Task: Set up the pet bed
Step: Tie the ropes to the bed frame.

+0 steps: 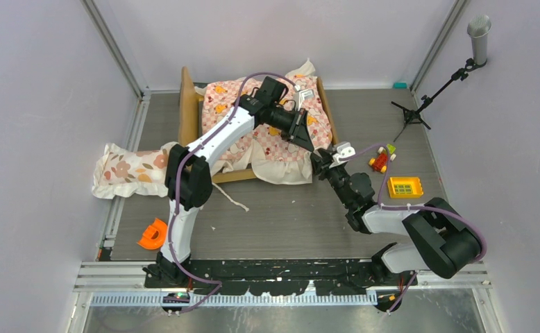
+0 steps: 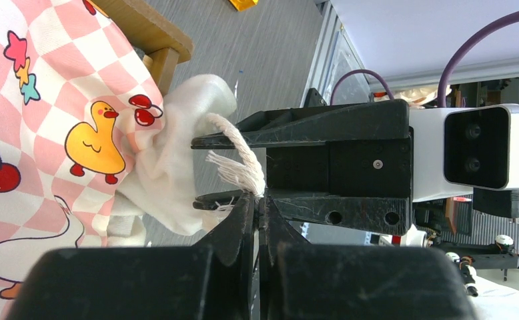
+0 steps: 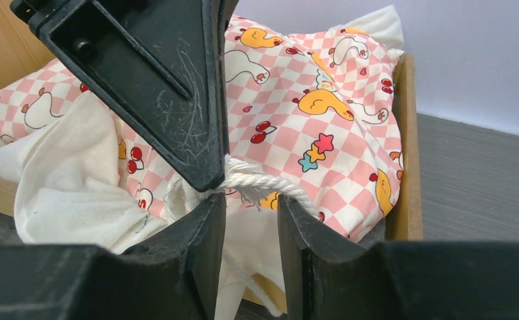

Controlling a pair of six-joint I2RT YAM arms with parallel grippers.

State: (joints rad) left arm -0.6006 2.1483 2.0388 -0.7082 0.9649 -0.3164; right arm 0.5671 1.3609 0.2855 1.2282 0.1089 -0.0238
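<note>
- Closest to us, the right claw (image 3: pixel 251 207) stands spread, one finger on each side of a white cord (image 3: pixel 263 181) without pressing it. We judge it is lined up to take the cord.
- Meeting it tip to tip from above, the left claw (image 2: pixel 257 200) is pressed together. Its tips appear to pinch that same cord, which gives the other claw something steady to work on.
- Behind both claws the cord runs out of the white ruffle of the pink-checkered sheet (image 3: pixel 290 127), which lies bunched there. This corner is gathered up rather than flat, probably because the cord is a tie for fastening the sheet.
- Directly beyond the claws, under the sheet, sits the pet bed (image 1: pixel 188 104). Its wooden side rail is just to the right of the right claw and a frame corner lies just past the left claw's tips, so both arms work at one corner.
- Well apart from either claw, the floral pillow (image 1: pixel 132 168) lies on the desk (image 1: pixel 281 222), off the bed. We judge it waits until the sheet is settled.
</note>
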